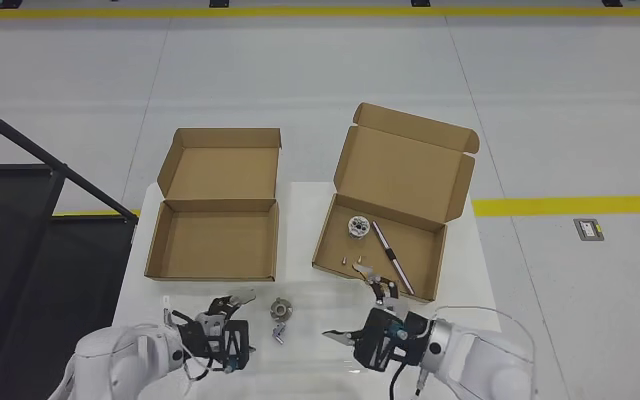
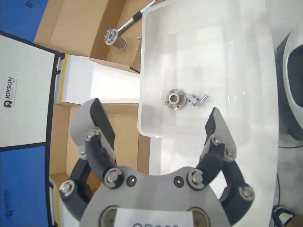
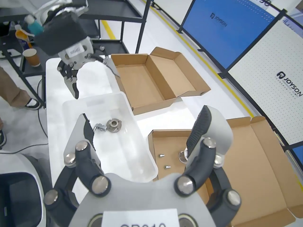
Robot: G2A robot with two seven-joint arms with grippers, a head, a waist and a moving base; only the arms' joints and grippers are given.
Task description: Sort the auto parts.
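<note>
Left claw (image 2: 155, 109) hanging apart at clear bin (image 2: 141, 72) edge; right claw (image 3: 144, 114) gaping too; flanged hub (image 2: 174, 99) lying inside, just beside small bracket (image 2: 193, 98).

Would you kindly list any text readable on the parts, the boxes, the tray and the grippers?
Left gripper: white label, cut off by the picture's edge, unreadable.
Right gripper: white label, cut off likewise.
Empty box, box with parts, tray, flange: no print visible.
</note>
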